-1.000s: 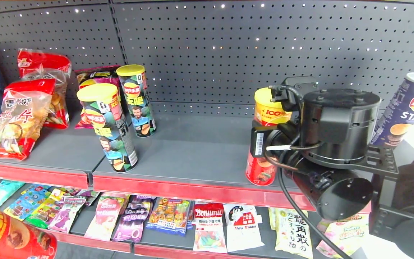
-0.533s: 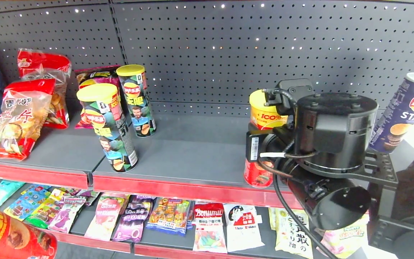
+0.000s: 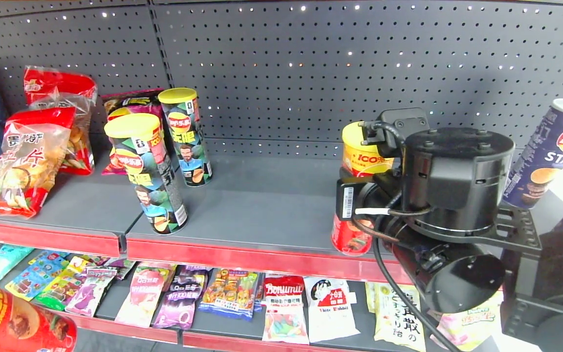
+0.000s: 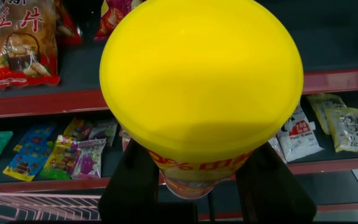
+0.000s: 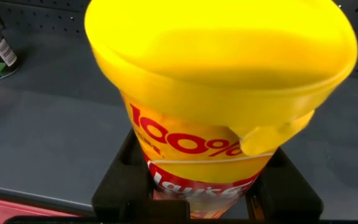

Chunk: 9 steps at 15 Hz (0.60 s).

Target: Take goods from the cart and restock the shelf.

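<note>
A red chip can with a yellow lid (image 3: 363, 151) stands tilted over the right part of the upper shelf (image 3: 262, 205), its base close to the red front edge. My right gripper (image 5: 207, 193) is shut on this can (image 5: 197, 162); whether the base touches the shelf I cannot tell. A second red can with a yellow lid (image 4: 201, 81) sits in my left gripper (image 4: 201, 186), which is shut on it below the shelves, and shows as the red can (image 3: 3, 322) at the lower left of the head view.
Two green-black cans (image 3: 147, 171) (image 3: 186, 137) and chip bags (image 3: 22, 161) fill the shelf's left side. A dark blue can (image 3: 545, 151) leans at the far right. Free shelf room lies between them. Snack packets (image 3: 232, 293) line the lower shelf.
My right arm has shifted slightly left and down with its can, bringing the base nearer the shelf's front edge. The left gripper's can has barely moved.
</note>
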Motion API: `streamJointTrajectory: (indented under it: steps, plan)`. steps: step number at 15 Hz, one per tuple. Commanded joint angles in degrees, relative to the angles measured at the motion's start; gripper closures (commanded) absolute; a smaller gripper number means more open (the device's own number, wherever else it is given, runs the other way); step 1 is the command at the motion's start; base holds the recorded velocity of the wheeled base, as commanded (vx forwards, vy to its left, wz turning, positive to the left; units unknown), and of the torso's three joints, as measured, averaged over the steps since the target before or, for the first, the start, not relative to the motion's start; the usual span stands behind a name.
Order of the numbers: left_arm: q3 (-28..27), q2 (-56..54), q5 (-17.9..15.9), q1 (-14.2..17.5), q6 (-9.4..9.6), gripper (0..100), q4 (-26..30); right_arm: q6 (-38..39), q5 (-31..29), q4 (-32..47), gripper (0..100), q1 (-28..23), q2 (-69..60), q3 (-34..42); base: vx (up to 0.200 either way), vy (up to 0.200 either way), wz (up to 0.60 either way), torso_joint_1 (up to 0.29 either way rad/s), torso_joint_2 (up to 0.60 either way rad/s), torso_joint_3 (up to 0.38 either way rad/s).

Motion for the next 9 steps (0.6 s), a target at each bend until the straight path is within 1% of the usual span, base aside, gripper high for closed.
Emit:
streamJointTrajectory:
  steps: [1, 4, 6, 9]
  plan:
    - [0.11, -0.11, 0.03, 0.00, 0.00, 100, 0.01, -0.03, -0.75, 0.08, 100, -0.22, 0.12, -0.15, 0.000, 0.000, 0.00, 0.000, 0.00, 0.000]
    - [0.63, -0.11, 0.03, 0.00, 0.00, 100, 0.01, -0.03, -0.84, 0.08, 100, -0.31, 0.12, -0.15, 0.000, 0.000, 0.00, 0.000, 0.00, 0.000]
    - [0.90, -0.46, -0.06, 0.00, 0.00, 100, 0.01, -0.03, -2.95, 0.08, 100, -0.31, 0.30, -0.77, 0.000, 0.000, 0.00, 0.000, 0.00, 0.000]
    - [1.16, -0.55, -0.06, 0.00, 0.00, 100, 0.01, -0.03, -3.56, 0.17, 100, -0.31, 0.30, -1.38, 0.000, 0.000, 0.00, 0.000, 0.00, 0.000]
